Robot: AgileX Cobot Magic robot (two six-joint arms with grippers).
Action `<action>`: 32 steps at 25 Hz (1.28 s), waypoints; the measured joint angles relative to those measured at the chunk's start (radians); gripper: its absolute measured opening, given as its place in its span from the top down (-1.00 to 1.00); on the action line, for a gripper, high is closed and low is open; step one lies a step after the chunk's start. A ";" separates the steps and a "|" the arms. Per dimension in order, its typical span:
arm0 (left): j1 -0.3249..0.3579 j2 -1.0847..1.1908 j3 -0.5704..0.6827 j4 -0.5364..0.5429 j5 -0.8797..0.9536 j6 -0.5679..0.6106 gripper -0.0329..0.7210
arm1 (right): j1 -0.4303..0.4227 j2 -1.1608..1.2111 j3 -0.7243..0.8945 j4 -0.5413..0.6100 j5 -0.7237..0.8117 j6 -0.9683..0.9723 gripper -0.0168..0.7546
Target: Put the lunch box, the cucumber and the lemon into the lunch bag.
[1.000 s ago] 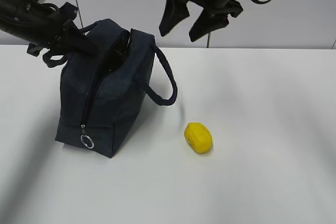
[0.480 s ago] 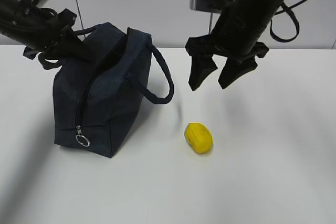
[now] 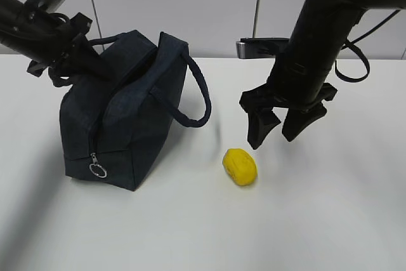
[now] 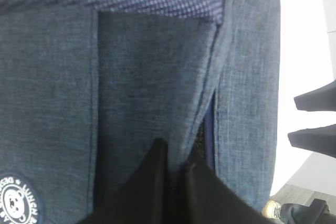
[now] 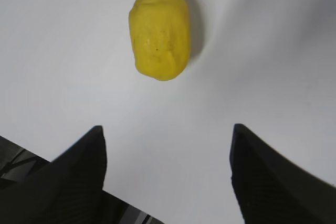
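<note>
Yellow lemon (image 3: 240, 167) lies below the wide-spread, empty right end effector (image 3: 285, 126); left end effector (image 4: 173, 169) pinches the lunch bag (image 3: 130, 125) rim.

A plain white table (image 3: 330, 220) carries two things. A boxy dark navy fabric lunch bag (image 3: 124, 128) with loop handles stands at the left, and a small bright yellow oval lemon (image 3: 239, 166) lies near it to the right, apart from it.

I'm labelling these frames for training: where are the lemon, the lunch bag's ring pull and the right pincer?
lemon (image 3: 240, 167): exterior view, middle of its yellow body.
ring pull (image 3: 97, 170): exterior view, silver ring at the bag's near end.
right pincer (image 3: 285, 125): exterior view, midway between its open fingertips.
</note>
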 joint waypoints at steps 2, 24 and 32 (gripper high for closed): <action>0.000 0.000 0.000 0.001 0.006 0.000 0.89 | 0.006 0.004 0.001 -0.002 -0.018 -0.011 -0.47; 0.000 0.000 0.000 0.134 -0.032 -0.082 0.89 | 0.054 0.198 -0.038 0.001 -0.191 -0.030 -0.58; 0.000 0.000 0.000 0.137 -0.034 -0.084 0.89 | 0.058 0.237 -0.042 0.008 -0.193 -0.032 -0.58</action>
